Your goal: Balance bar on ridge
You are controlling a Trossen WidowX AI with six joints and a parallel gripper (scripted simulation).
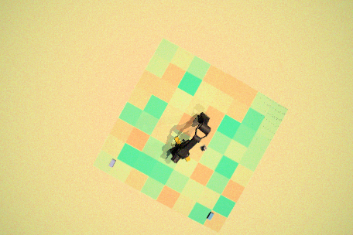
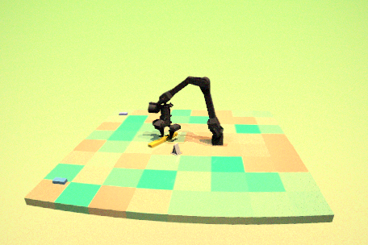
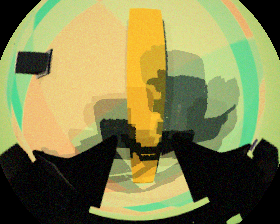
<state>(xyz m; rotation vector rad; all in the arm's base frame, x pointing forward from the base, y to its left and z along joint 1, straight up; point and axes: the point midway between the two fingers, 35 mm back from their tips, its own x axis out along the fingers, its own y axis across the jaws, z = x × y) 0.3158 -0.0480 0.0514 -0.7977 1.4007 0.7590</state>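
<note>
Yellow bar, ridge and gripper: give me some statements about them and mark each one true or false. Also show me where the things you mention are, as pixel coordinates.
1. The yellow bar (image 1: 177,140) (image 2: 157,142) (image 3: 143,65) is balanced across the ridge (image 1: 203,148) (image 2: 176,149) (image 3: 33,62). False: it lies beside the ridge, on the checkered table (image 1: 190,83) (image 2: 230,181).
2. The gripper (image 1: 182,150) (image 2: 167,137) (image 3: 144,139) is open. True.
3. The jaws are clamped on the ridge. False: they hold nothing and are over the bar.
4. The wrist view shows gaps between bar and jaws on both sides. True.
5. The ridge is bright yellow. False: it looks gray.
</note>
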